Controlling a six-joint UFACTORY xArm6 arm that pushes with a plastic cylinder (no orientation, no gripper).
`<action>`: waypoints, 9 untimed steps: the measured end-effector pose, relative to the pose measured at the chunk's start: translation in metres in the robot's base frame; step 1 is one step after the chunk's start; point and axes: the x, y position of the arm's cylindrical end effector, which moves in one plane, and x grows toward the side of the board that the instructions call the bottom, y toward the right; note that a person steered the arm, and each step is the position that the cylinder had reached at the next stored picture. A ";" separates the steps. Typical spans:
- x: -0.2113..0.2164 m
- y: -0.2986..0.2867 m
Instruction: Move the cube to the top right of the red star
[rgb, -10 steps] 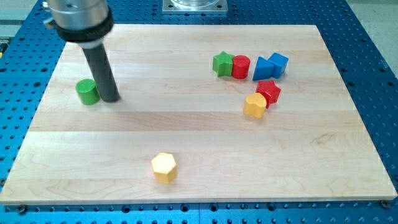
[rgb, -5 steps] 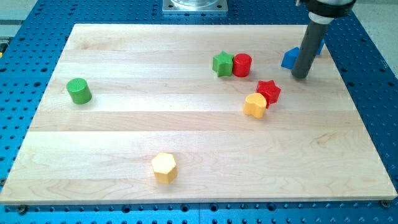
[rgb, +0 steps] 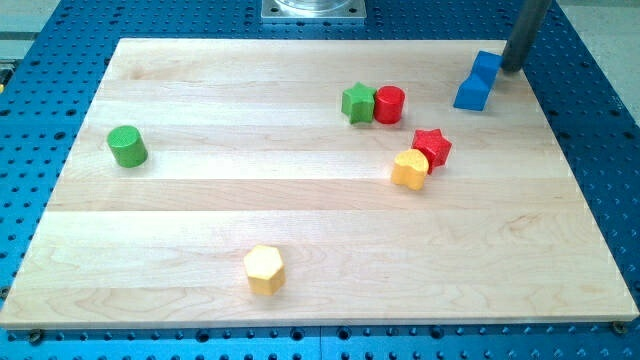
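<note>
Camera view: my tip (rgb: 512, 67), a bare rod with no fingers to open or close, sits at the view's top right, just beside the blue cube (rgb: 487, 64). A second blue block (rgb: 471, 92) touches the cube below-left. The red star (rgb: 433, 146) lies lower left, against a yellow block (rgb: 409, 169). A green star (rgb: 358, 102) and red cylinder (rgb: 389, 104) stand left.

No writing, label, brand, number or sign can be read anywhere: the pale wooden board (rgb: 300, 220) shows only bare grain, the small coloured blocks lying on that board have plain unmarked faces, and the blue perforated metal table (rgb: 600, 150) around the board carries no lettering.
</note>
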 end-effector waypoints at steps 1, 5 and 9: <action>0.019 -0.075; 0.072 0.035; 0.119 -0.053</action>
